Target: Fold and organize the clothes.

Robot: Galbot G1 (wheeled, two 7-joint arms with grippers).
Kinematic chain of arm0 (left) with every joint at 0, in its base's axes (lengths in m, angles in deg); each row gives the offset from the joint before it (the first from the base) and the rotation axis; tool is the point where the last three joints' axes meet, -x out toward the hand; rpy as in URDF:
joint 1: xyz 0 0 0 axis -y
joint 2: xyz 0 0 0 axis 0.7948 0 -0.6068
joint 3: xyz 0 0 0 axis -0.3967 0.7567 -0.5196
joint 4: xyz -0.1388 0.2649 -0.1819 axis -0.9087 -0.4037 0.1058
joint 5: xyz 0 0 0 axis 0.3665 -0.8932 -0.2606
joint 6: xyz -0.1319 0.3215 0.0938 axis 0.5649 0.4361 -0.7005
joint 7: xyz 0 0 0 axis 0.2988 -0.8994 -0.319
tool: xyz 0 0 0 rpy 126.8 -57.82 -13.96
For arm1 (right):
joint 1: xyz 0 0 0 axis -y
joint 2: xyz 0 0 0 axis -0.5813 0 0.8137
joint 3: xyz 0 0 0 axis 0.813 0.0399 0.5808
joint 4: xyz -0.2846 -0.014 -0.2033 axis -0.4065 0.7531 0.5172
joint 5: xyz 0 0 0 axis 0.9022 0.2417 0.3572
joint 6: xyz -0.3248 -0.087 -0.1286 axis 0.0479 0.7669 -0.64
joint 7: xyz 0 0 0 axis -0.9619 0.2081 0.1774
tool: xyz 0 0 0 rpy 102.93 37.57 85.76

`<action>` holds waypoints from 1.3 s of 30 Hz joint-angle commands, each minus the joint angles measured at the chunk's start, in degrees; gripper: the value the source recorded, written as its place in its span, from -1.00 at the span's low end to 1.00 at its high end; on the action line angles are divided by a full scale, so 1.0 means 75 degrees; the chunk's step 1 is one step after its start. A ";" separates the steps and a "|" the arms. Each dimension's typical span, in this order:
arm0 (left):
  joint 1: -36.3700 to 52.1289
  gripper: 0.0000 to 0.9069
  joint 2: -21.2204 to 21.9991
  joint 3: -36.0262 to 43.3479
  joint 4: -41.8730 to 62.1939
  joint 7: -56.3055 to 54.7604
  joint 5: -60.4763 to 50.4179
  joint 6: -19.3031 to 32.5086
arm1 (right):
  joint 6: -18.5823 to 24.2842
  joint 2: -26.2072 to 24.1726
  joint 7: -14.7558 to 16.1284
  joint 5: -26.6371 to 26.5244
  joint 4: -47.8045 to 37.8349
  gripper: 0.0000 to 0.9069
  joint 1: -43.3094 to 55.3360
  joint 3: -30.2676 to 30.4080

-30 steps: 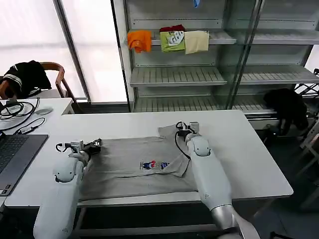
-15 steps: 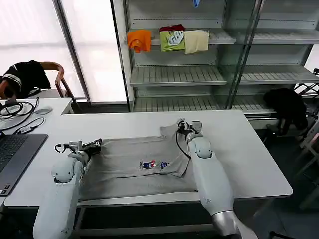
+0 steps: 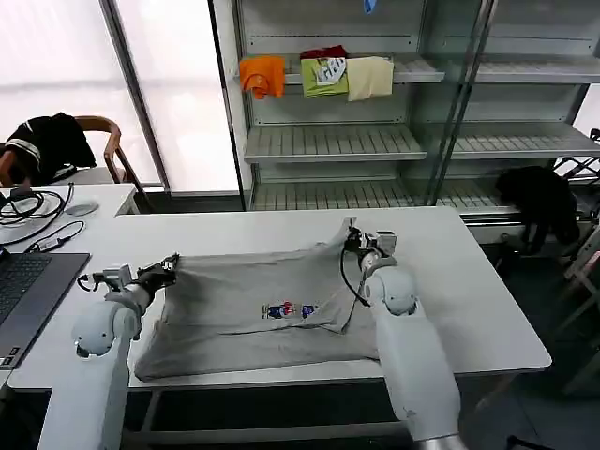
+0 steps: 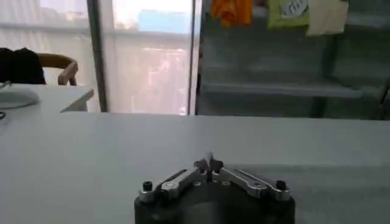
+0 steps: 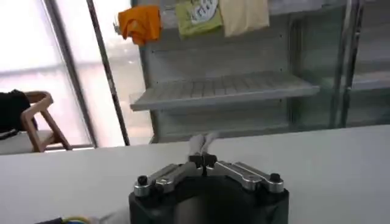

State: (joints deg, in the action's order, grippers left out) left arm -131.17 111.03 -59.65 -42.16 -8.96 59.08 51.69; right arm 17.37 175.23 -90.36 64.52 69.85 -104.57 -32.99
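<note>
At the frame's centre, the grey shirt point(image 3: 262, 309) lies stretched on the white table point(image 3: 469, 281), its upper corners pinched by the clenched left gripper point(image 3: 167, 265) and right gripper point(image 3: 352, 236).

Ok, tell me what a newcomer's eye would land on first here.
The grey shirt stretched across the white table, with the left gripper shut on its far left corner and the right gripper shut on its far right corner, both corners raised off the tabletop. Next, the orange, green and cream garments on the top shelf behind.
</note>
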 commanded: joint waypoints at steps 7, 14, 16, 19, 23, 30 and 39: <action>-0.2190 -1.00 0.0004 -0.0648 -0.2187 0.0316 0.0917 0.0018 | -0.0233 -0.0704 0.0115 -0.0165 0.3249 -1.00 -0.2979 -0.0234; -0.2758 -1.00 -0.0001 -0.0969 -0.2424 0.0409 0.1080 0.0025 | -0.0227 -0.0739 0.0212 -0.0158 0.3779 -1.00 -0.3750 -0.0305; -0.2881 -1.00 -0.0015 -0.1033 -0.2448 0.0438 0.1090 0.0031 | -0.0228 -0.0711 0.0214 -0.0109 0.3846 -1.00 -0.3848 -0.0258; -0.3023 -1.00 -0.0040 -0.1149 -0.2471 0.0491 0.1111 0.0025 | -0.0226 -0.0673 0.0248 0.0005 0.3882 -1.00 -0.3941 -0.0197; -0.3128 -1.00 -0.0067 -0.1202 -0.2456 0.0505 0.1130 0.0023 | -0.0224 -0.0647 0.0253 0.0082 0.3912 -1.00 -0.4020 -0.0194; -0.3138 -1.00 -0.0073 -0.1161 -0.2355 0.0480 0.1058 0.0017 | -0.0227 -0.0665 0.0193 0.0066 0.3951 -1.00 -0.4015 -0.0338; -0.3259 -1.00 -0.0154 -0.1178 -0.2361 0.0562 0.0902 0.0017 | -0.0221 -0.0777 0.0452 0.0612 0.3992 -1.00 -0.4332 -0.0377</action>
State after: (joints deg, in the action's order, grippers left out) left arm -153.64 110.11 -68.02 -59.04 -5.02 66.37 51.82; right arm 15.77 169.79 -87.87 66.30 98.53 -134.66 -35.54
